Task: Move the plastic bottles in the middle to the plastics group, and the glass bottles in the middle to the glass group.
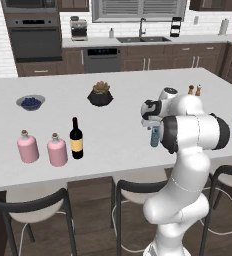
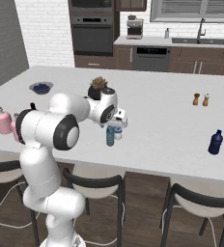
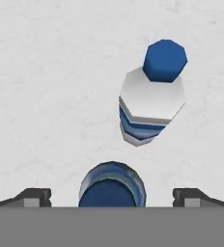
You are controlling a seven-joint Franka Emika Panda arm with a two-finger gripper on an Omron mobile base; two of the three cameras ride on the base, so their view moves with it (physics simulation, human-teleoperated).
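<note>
Clear plastic blue-labelled water bottle [image 3: 111, 182] well apart from dark blue opaque bottle [image 2: 215, 142] | two-finger gripper [image 3: 116, 195] spread open astride its cap (pre-grasp, I judge) | destination: beside that bottle.

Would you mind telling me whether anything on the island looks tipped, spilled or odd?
Nothing stands out: the wine bottle, pink flasks, dark blue bottle and the two small bottles under the open gripper all stand upright.
</note>
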